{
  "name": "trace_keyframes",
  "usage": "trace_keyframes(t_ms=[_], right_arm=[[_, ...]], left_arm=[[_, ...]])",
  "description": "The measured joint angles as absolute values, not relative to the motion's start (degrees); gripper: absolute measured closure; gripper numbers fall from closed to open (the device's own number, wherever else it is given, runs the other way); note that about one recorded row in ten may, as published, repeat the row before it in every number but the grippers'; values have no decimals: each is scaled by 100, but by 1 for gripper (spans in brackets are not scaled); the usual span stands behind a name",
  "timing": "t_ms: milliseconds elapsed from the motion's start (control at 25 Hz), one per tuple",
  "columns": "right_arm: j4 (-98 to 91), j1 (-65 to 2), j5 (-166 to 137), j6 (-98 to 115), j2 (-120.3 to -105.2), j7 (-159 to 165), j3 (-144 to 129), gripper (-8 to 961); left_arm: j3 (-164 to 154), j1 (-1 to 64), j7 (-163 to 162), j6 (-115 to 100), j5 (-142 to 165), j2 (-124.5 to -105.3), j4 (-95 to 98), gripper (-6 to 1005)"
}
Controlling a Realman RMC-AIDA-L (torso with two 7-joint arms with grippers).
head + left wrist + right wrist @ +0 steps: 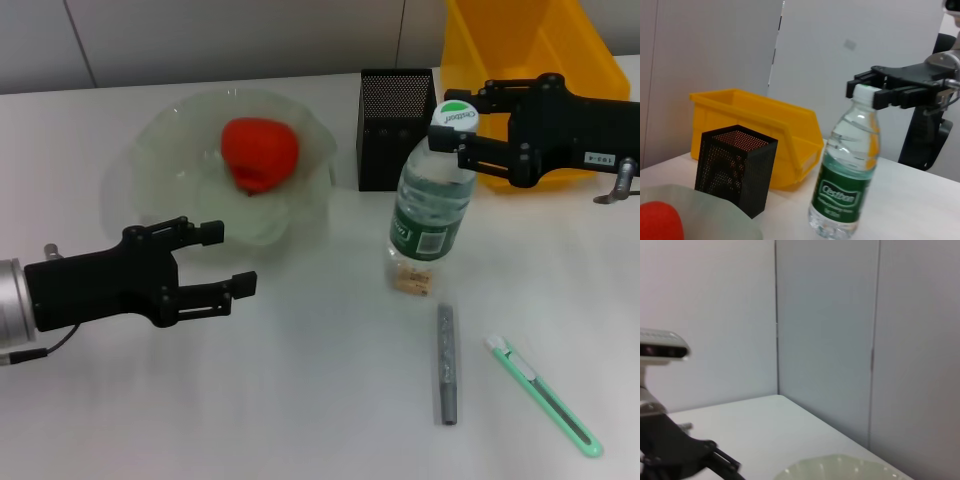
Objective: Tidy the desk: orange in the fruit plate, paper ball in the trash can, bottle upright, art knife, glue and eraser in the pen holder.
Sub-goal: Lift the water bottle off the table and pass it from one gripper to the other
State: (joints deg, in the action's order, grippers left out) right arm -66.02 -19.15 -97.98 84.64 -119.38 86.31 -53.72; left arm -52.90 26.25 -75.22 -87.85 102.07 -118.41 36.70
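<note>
Clear green-labelled plastic bottle (432,212) hangs tilted, cap gripped by right gripper (465,132). Left gripper (226,261), jaws spread, is held left of it.

The desk (300,400) was viewed from above by the head camera, angled forward and down, with both arms and everything on it taken in. From the left wrist, a low, near-level view was taken across the desk toward the bottle (847,170), pen holder (735,167) and trash can (765,130), all close; these were shared with the head view. From the right wrist, mostly wall was seen, with the plate's (840,467) rim.
</note>
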Motion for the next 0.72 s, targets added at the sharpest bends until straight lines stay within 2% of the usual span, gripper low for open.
trace_keyframes(t_ms=[720], right_arm=[[-5951, -2826, -9788, 8791, -11918, 9022, -6275, 531]], left_arm=[[-5306, 2943, -7672, -8733, 10100, -11847, 3271, 148]])
